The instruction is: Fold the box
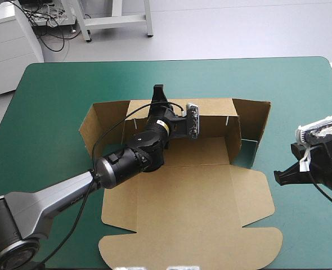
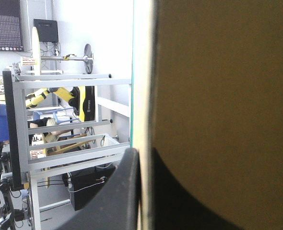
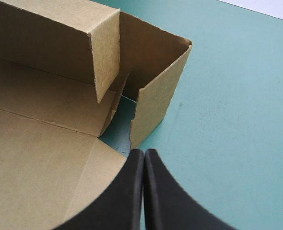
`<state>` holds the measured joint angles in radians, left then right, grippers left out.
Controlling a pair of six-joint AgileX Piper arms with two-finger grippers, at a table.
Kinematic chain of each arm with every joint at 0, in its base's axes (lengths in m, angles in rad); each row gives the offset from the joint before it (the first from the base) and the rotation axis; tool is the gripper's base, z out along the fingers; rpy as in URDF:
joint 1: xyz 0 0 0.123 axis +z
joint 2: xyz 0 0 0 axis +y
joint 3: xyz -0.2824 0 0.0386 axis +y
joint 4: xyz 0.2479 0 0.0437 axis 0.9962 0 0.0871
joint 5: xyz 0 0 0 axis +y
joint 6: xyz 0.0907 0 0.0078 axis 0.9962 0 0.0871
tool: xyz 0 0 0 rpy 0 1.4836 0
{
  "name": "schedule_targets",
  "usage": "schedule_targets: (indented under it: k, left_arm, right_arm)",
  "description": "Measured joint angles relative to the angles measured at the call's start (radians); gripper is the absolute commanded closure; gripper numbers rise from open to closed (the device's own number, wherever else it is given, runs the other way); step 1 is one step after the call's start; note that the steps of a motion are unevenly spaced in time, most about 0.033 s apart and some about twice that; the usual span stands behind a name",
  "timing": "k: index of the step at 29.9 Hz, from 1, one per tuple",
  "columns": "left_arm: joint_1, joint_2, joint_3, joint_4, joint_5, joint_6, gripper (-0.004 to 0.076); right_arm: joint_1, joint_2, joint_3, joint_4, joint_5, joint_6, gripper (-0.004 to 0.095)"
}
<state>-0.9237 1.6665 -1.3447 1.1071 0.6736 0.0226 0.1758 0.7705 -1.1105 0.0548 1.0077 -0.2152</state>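
The brown box (image 1: pixel 200 185) lies mid-table with its far wall and both end walls raised, and its lid flat toward the front edge. My left gripper (image 1: pixel 158 93) reaches across the tray to the top of the far wall. In the left wrist view the gripper (image 2: pixel 144 158) is shut on the box wall (image 2: pixel 228 96), the board edge between the fingers. My right gripper (image 1: pixel 279 176) hovers off the box's right side, shut and holding nothing. In the right wrist view the gripper (image 3: pixel 144 154) points at the raised right end wall (image 3: pixel 156 105) and an inner flap (image 3: pixel 105 52).
The teal-green cover (image 1: pixel 53 95) shows all around the box, with a gap of it (image 3: pixel 120 127) at the box's right corner. The lid's rounded front flap (image 1: pixel 188 247) reaches close to the table's front edge. The right arm stands near the table's right edge.
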Motion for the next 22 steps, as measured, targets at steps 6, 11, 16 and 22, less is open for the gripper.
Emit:
schedule_targets:
  k: [6,11,16,22]
  left_arm:
    - [0.0,-0.011,0.036,0.023,-0.017,-0.023,0.0756]
    - [-0.002,-0.02,0.063,0.032,-0.028,-0.032,0.0756]
    - [-0.003,-0.024,0.067,0.028,-0.031,-0.033,0.0756]
    - [-0.003,-0.025,0.067,0.021,-0.032,-0.033,0.0756]
  right_arm:
    - [0.0,0.0,0.0,0.0,-0.002,0.005,0.0931]
    - [0.0,0.0,0.0,0.0,-0.045,0.008,0.0929]
    - [0.0,0.0,0.0,-0.001,-0.132,0.038,0.0929]
    - [0.0,0.015,-0.011,-0.025,-0.183,0.088,0.084]
